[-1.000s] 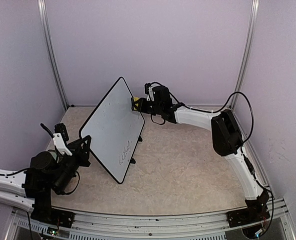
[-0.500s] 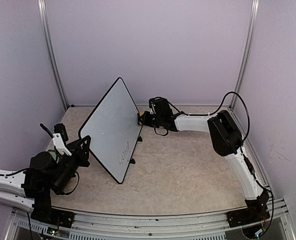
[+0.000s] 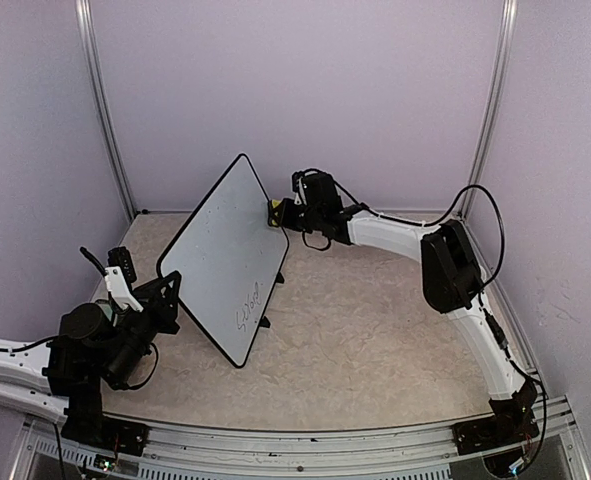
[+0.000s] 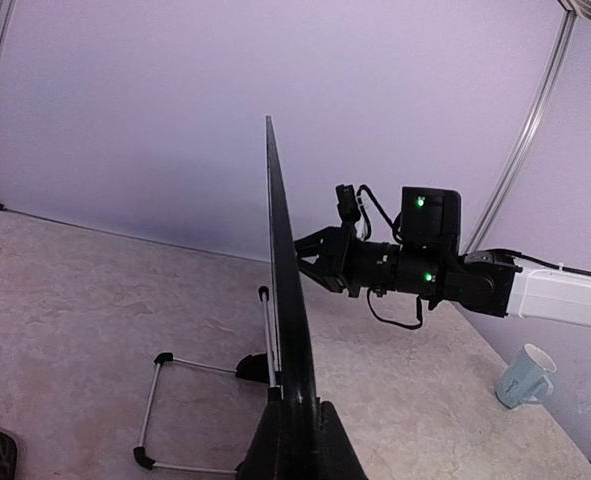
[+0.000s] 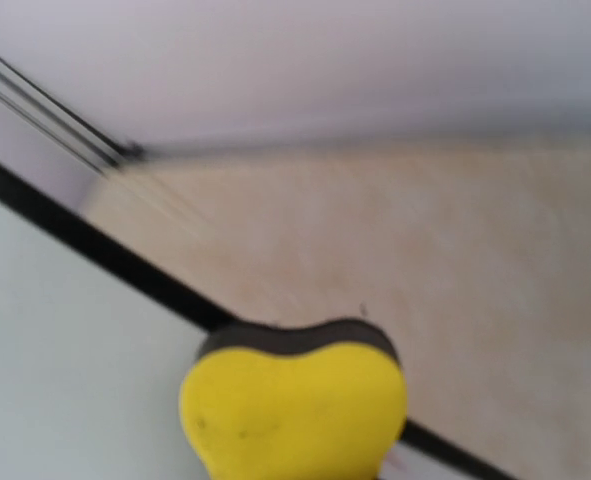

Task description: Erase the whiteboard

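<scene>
Clamped in the left gripper (image 3: 167, 297), the whiteboard (image 3: 225, 255) could be pushed over by the sponge (image 5: 293, 410) seemingly pinched in the right gripper (image 3: 280, 213).

**Obstacles.**
- Whiteboard (image 3: 225, 262): stands steeply tilted across the left-centre of the table (image 3: 375, 340). Its near-left edge is clamped in your left gripper (image 3: 170, 297).
- Wire stand (image 4: 163, 358): splayed on the table behind the board.
- Right arm (image 3: 445, 265): spans the back-right. Your right gripper (image 3: 281, 213) pinches a yellow sponge (image 3: 274, 211) at the board's far-right edge (seemingly touching; that wrist view is blurred).
- Cup (image 4: 523, 377): near the right wall (image 4: 590, 220).

**Free room.** The table's centre and front-right, before the board's face.
</scene>
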